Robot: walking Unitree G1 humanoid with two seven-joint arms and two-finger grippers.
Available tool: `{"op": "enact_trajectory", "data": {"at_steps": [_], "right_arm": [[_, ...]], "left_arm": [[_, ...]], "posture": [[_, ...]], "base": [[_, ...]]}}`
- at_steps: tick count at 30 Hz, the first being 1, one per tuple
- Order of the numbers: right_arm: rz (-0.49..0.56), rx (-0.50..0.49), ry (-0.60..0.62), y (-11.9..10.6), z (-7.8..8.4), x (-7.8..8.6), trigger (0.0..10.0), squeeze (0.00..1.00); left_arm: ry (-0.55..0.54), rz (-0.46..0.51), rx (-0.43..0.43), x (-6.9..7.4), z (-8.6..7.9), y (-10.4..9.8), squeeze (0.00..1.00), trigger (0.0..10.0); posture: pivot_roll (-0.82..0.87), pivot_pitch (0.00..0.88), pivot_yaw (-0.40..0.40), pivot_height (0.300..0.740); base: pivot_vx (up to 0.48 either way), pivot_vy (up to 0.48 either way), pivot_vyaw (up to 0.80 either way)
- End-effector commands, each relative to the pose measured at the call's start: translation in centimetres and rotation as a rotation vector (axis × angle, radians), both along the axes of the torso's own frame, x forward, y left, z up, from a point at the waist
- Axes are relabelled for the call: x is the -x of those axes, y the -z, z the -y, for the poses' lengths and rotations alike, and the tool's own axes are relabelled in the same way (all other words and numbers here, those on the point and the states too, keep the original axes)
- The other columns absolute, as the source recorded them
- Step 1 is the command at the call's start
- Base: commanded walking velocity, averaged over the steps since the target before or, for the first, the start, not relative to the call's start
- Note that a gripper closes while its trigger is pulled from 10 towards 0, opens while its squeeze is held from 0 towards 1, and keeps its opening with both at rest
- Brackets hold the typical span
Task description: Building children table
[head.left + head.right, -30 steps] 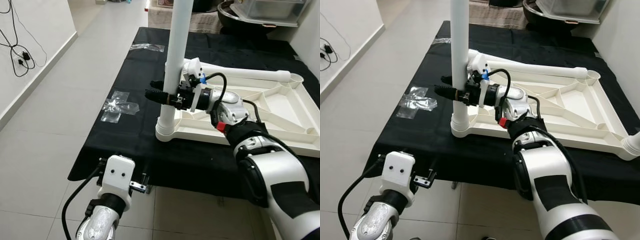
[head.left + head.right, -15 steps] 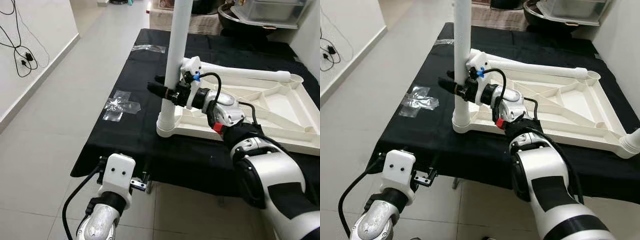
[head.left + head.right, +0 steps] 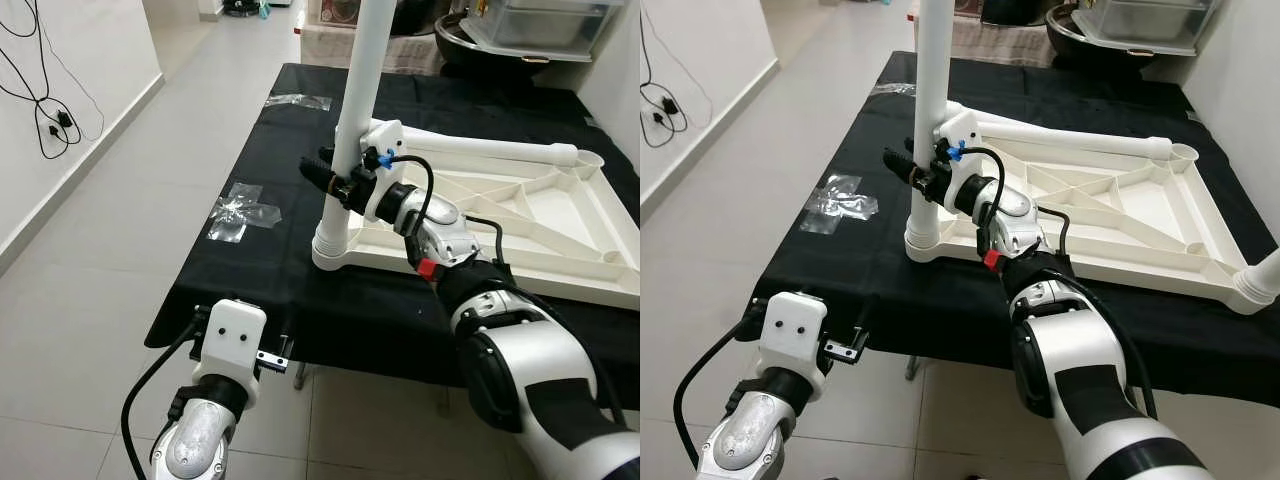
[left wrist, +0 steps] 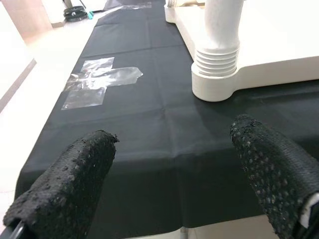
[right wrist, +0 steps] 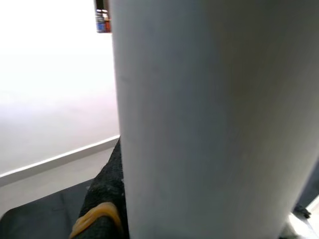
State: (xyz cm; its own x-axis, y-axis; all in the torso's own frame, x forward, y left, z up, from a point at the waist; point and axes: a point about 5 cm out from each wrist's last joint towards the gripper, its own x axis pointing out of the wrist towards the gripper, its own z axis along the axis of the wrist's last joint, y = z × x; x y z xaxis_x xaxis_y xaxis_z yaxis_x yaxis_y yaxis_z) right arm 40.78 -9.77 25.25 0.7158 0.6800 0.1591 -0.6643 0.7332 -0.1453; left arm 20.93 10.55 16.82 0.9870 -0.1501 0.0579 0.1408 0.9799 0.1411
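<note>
Right gripper (image 3: 330, 178): clamped on the upright leg (image 3: 352, 120).
Leg: standing in the tabletop's (image 3: 560, 215) near corner socket.
Left gripper (image 4: 172, 184): fingers apart, near that leg's base.

Right hand (image 3: 328, 172) around upright leg (image 3: 357, 110)

A black-draped table (image 3: 250, 300) carries an upturned white plastic tabletop (image 3: 560, 215) on the right and clear tape patches (image 3: 240, 210) to its left.
</note>
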Motion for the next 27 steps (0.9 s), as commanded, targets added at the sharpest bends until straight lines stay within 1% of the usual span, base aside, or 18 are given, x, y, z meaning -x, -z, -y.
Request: {"op": "enact_trajectory", "data": {"at_steps": [1,5,7,9,10,11,12,14,15,16,18,19,20,21,22,23,26,27], "right_arm": [[-0.135,0.059,0.109,3.3,0.9,-0.1,10.0,0.00],[-0.138,0.060,0.128,3.3,0.8,-0.2,10.0,0.00],[-0.139,0.073,0.164,3.3,0.6,-0.3,10.0,0.00],[-0.159,0.094,0.251,3.5,0.7,-0.6,10.0,0.00],[-0.177,0.082,0.301,3.5,0.9,-0.7,10.0,0.00],[-0.177,0.082,0.301,3.5,0.9,-0.7,10.0,0.00],[-0.182,0.051,0.386,3.2,1.3,-1.0,10.0,0.00],[-0.180,0.041,0.412,3.1,1.5,-1.0,10.0,0.00],[-0.181,0.031,0.445,3.0,1.7,-1.1,10.0,0.00],[-0.181,0.031,0.445,3.0,1.7,-1.1,10.0,0.00],[-0.183,0.016,0.535,3.0,2.2,-1.2,10.0,0.00],[-0.183,0.016,0.535,3.0,2.2,-1.2,10.0,0.00],[-0.187,0.014,0.568,3.1,2.4,-1.3,10.0,0.00],[-0.187,0.014,0.568,3.1,2.4,-1.3,10.0,0.00],[-0.184,0.015,0.615,3.1,2.6,-1.3,10.0,0.00],[-0.184,0.015,0.615,3.1,2.6,-1.3,10.0,0.00],[-0.202,-0.007,0.775,3.5,3.7,-1.3,10.0,0.00],[-0.202,-0.007,0.775,3.5,3.7,-1.3,10.0,0.00]], "left_arm": [[-0.003,-0.008,-0.017,-0.1,-0.1,0.3,0.00,10.0],[-0.004,-0.007,-0.018,-0.2,-0.2,0.3,0.00,10.0],[-0.009,-0.006,-0.020,-0.3,-0.3,0.4,0.00,10.0],[-0.013,-0.002,-0.025,-0.4,-0.4,0.4,0.00,10.0],[-0.015,-0.001,-0.027,-0.5,-0.5,0.4,0.00,10.0],[-0.015,-0.001,-0.027,-0.5,-0.5,0.4,0.00,10.0],[-0.017,0.003,-0.029,-0.6,-0.6,0.3,0.00,10.0],[-0.017,0.004,-0.029,-0.6,-0.6,0.3,0.00,10.0],[-0.019,0.005,-0.031,-0.6,-0.6,0.3,0.00,10.0],[-0.019,0.005,-0.031,-0.6,-0.6,0.3,0.00,10.0],[-0.019,0.006,-0.034,-0.7,-0.7,0.4,0.00,10.0],[-0.019,0.006,-0.034,-0.7,-0.7,0.4,0.00,10.0],[-0.019,0.006,-0.035,-0.7,-0.7,0.4,0.00,10.0],[-0.019,0.006,-0.035,-0.7,-0.7,0.4,0.00,10.0],[-0.019,0.007,-0.039,-0.7,-0.8,0.4,0.00,10.0],[-0.019,0.007,-0.039,-0.7,-0.8,0.4,0.00,10.0],[-0.023,0.012,-0.043,-0.9,-0.9,0.3,0.00,10.0],[-0.023,0.012,-0.043,-0.9,-0.9,0.3,0.00,10.0]], "posture": [[0.10,0.175,-0.066,0.740],[0.10,0.174,-0.067,0.740],[0.10,0.171,-0.067,0.740],[0.10,0.170,-0.068,0.740],[0.10,0.166,-0.070,0.740],[0.10,0.166,-0.070,0.740],[0.10,0.165,-0.075,0.740],[0.10,0.165,-0.075,0.740],[0.10,0.169,-0.075,0.740],[0.10,0.169,-0.075,0.740],[0.09,0.168,-0.075,0.740],[0.09,0.168,-0.075,0.740],[0.09,0.168,-0.075,0.740],[0.09,0.168,-0.075,0.740],[0.10,0.170,-0.077,0.740],[0.10,0.170,-0.077,0.740],[0.10,0.170,-0.076,0.740],[0.10,0.170,-0.076,0.740]], "base": [[0.000,0.000,0.00],[0.000,0.000,0.00],[0.000,0.000,0.00],[0.000,0.000,0.00],[0.000,0.000,0.00],[0.000,0.000,0.00],[0.000,0.000,0.00],[0.000,0.000,0.00],[0.000,0.000,0.00],[0.000,0.000,0.00],[0.000,0.000,0.00],[0.000,0.000,0.00],[0.000,0.000,0.00],[0.000,0.000,0.00],[0.000,0.000,0.00],[0.000,0.000,0.00],[0.000,0.000,0.00],[0.000,0.000,0.00]]}}
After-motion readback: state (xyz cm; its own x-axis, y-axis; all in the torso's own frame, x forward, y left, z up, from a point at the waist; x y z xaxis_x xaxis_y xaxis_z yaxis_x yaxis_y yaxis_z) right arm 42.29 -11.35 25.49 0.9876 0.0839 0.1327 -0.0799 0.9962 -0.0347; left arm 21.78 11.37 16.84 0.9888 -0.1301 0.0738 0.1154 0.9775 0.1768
